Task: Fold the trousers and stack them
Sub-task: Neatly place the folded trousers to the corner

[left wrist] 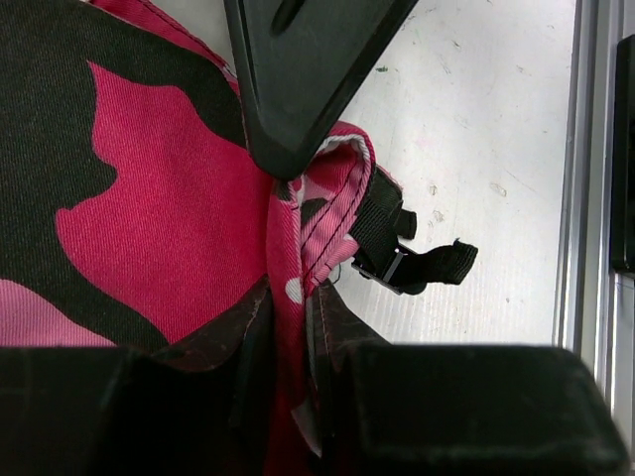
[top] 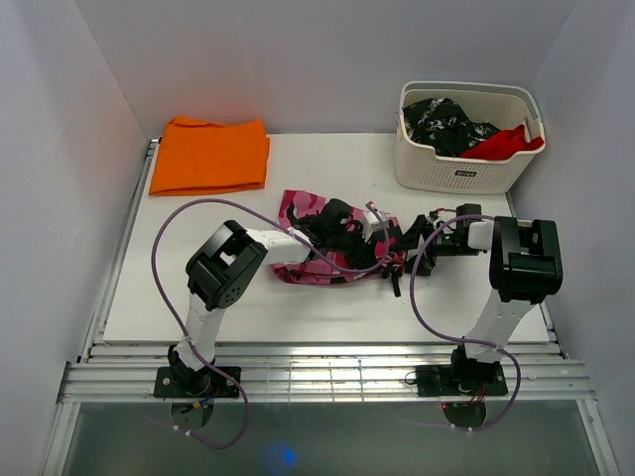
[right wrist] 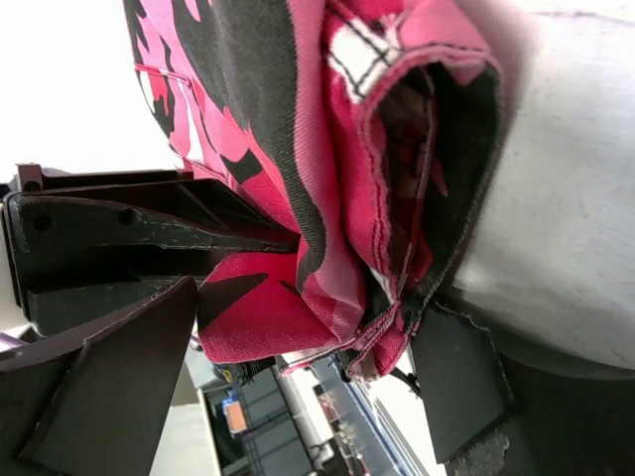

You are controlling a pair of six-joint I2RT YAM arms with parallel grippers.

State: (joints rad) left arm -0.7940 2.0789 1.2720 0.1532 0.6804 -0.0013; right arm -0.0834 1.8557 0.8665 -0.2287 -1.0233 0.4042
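The camouflage trousers (top: 310, 270) lie bunched near the middle of the white bench (top: 166, 302), between the two arms. The left gripper (left wrist: 298, 260) is closed down on a stitched edge of the trousers, beside a black buckle strap (left wrist: 402, 258). The right gripper (right wrist: 372, 288) stands wide open, with a thick fold of the same cloth between its jaws. An orange cloth (top: 210, 156) lies at the far left.

Pink, white and black camouflage trousers (top: 327, 272) lie bunched mid-table (top: 298, 317).

Orange cloth (top: 210, 156) back left; filled basket (top: 458, 175) back right.
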